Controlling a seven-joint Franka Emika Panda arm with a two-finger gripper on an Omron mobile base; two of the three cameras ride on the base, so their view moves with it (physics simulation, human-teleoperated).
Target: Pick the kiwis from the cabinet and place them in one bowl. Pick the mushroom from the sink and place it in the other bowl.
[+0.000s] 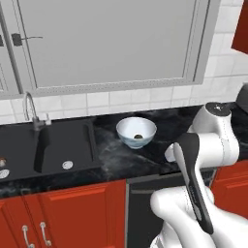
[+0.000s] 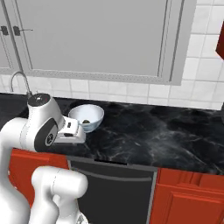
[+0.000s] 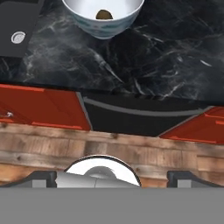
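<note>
We see the blue-tinted white bowl (image 1: 136, 131) standing upright on the black marbled counter (image 2: 175, 131), just to the right of the black sink (image 1: 53, 145); inside it lies one small dull-brown kiwi (image 1: 138, 136), resting at the bottom; the same bowl (image 2: 86, 117) shows in the right base view with the kiwi (image 2: 86, 120) dark against its white inside, and in the hand view the bowl (image 3: 103, 19) sits at the top edge with the kiwi (image 3: 103, 15) in it. At the far left edge of the left base view we make out a small brown-topped thing in the left basin, possibly the mushroom (image 1: 2, 162), though it is too small and too cut off for us to be sure. A sliver of the red cabinet (image 1: 240, 34) shows at the upper right; a large grey wall cabinet (image 1: 111, 43) hangs above the counter; the curved silver tap (image 1: 30, 109) rises behind the sink.

The gripper (image 3: 111, 177) points down over the wooden floor (image 3: 131, 148) in front of the red base cabinets (image 3: 39, 109) and the dark appliance front (image 3: 131, 116); its two dark tips stand wide apart with nothing between them, so we take the jaws as fully spread and empty; it is well apart from the bowl.
</note>
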